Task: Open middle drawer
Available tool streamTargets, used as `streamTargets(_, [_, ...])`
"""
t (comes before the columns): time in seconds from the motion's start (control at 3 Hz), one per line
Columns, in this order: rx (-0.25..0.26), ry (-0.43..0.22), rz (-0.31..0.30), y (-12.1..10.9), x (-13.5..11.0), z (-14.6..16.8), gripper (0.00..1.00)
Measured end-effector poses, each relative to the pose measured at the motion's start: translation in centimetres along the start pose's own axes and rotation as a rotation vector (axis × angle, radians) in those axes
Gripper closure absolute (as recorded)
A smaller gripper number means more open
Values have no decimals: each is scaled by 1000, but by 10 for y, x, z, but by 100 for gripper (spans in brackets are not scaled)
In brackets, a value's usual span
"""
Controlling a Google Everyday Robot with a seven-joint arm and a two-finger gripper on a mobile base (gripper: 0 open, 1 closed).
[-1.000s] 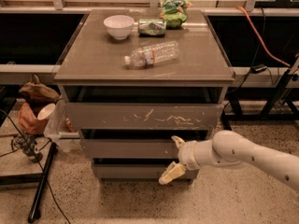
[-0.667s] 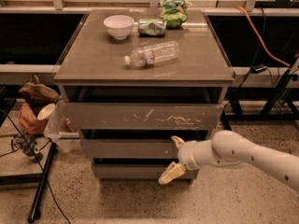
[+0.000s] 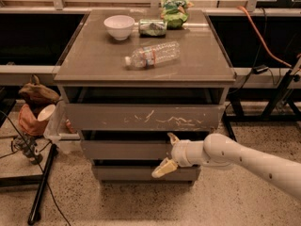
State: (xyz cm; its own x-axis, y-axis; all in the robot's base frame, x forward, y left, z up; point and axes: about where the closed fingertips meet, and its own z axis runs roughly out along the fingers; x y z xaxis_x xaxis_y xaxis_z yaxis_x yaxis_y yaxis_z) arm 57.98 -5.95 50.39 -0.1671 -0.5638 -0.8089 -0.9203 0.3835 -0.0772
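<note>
The grey-brown flat middle drawer (image 3: 123,150) sits under the scratched top drawer (image 3: 141,117) of the brown bench (image 3: 94,65) and looks shut, and the white pincer (image 3: 162,155) is spread open right at its front, so I think it should hook the top edge tight and pull straight back slowly.
</note>
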Motion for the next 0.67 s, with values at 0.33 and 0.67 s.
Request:
streamTargets(0.33, [68,-14,-47,-16,-9,15,0])
streamTargets(0.67, [116,24,-86,-31,-9,34,0])
